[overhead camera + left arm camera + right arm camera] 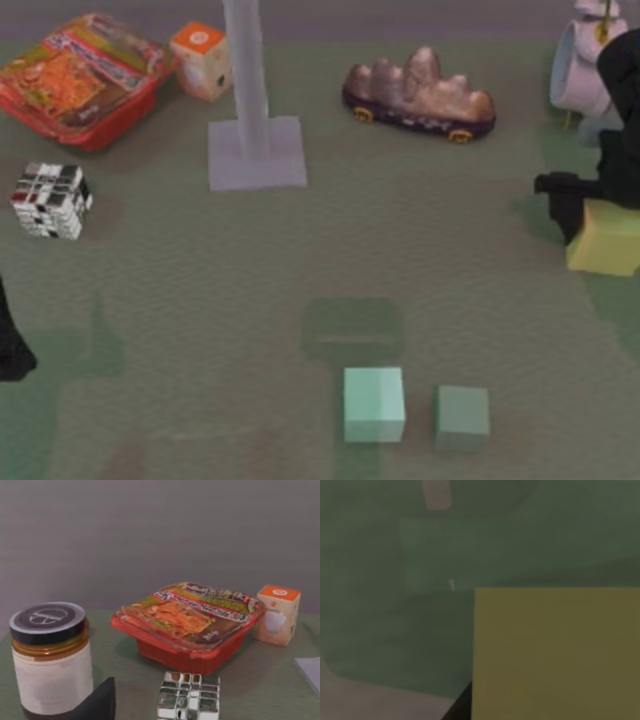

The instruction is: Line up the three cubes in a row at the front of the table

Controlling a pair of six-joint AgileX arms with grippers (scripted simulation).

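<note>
The right gripper (600,215) is clamping the yellow cube (606,240) at the counter's (200,300) right edge. The mint cube (374,403) and green cube (462,417) are sitting in front. Only the left wrist view is showing a jar (50,660).

Right gripper (585,215) low, left arm (12,345) parked.

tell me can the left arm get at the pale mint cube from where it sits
Probably yes. The left arm is parked at the table's left edge, and the stretch between it and the pale mint cube is bare. The dull green cube stands on the cube's far side, apart from it.
</note>
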